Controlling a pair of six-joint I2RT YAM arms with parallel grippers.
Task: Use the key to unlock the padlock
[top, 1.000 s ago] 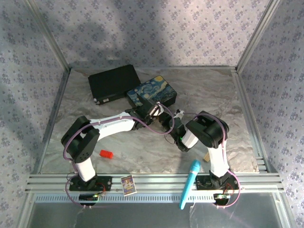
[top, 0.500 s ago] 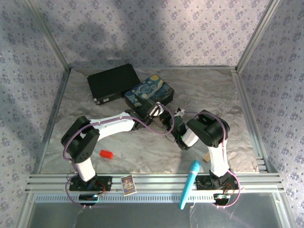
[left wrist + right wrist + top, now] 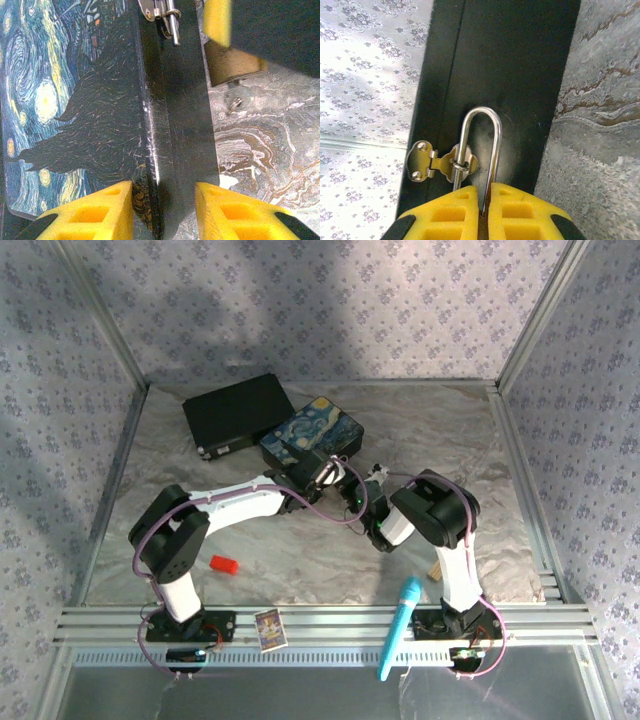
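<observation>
The padlock (image 3: 496,150) hangs on the dark side wall of the painted tin box (image 3: 310,435). Its thin, polished steel shackle is looped through a small silver hasp (image 3: 427,162). The right gripper (image 3: 485,197) is clamped on the lock, its ribbed yellow fingers pressed almost together with the shackle rising straight out from between them (they cover the body in the right wrist view). The left wrist view shows what that one hides: a dull brass body (image 3: 232,62) under a yellow finger, with the veined marble table (image 3: 270,150) beyond it. The left gripper (image 3: 164,200) stands partly open, its fingers straddling the box's scuffed edge; whether they touch it I cannot tell.
</observation>
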